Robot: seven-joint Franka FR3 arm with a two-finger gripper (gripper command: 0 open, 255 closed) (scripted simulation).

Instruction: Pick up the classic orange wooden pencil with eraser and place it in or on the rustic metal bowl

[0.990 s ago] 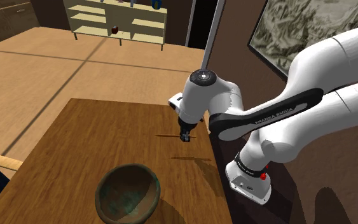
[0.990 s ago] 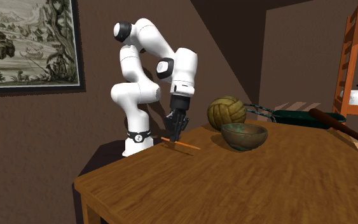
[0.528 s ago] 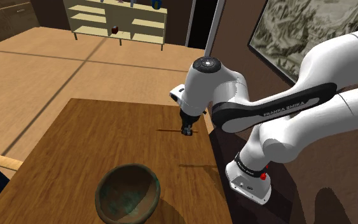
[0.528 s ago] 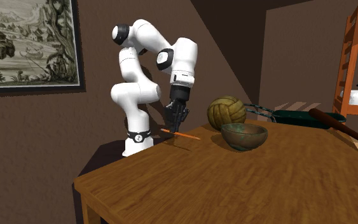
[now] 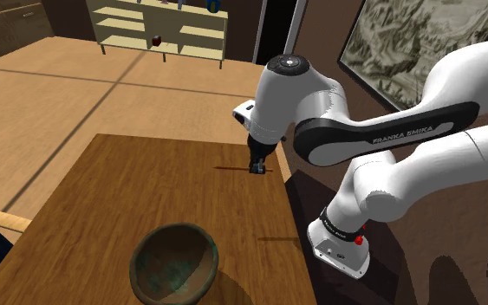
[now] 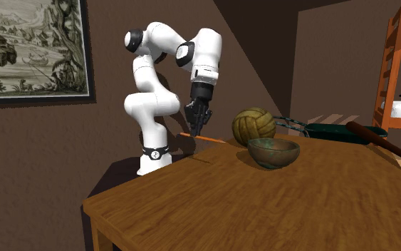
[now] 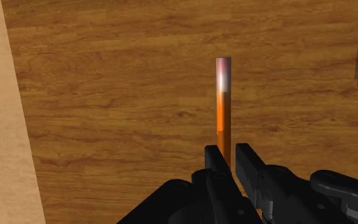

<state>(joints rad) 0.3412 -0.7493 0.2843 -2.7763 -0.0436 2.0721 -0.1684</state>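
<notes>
My black gripper [image 6: 197, 130] is shut on the orange pencil [image 6: 207, 138] and holds it roughly level in the air above the wooden table [image 6: 277, 207]. In the wrist view the pencil [image 7: 223, 111] sticks out straight ahead from between the fingers [image 7: 216, 159], its pinkish eraser tip farthest from them. The shoulder view shows the gripper [image 5: 256, 166] over the table's far right edge, with the pencil [image 5: 230, 168] as a thin line pointing towards that view's left. The dark, green-stained metal bowl [image 5: 173, 262] stands upright near the table's front edge, well apart from the gripper; the bowl [image 6: 273, 151] is empty.
A tan ball [image 6: 254, 125] sits just behind the bowl. A dark bat [image 6: 380, 141] and a green object [image 6: 327, 130] lie at the second exterior view's right. My stand [image 5: 341, 247] adjoins the table's right edge. A shelf unit [image 5: 159, 30] stands across the floor.
The gripper has risen with the pencil, carrying it higher above the table and a little towards the table's far edge. The bowl has not moved.
</notes>
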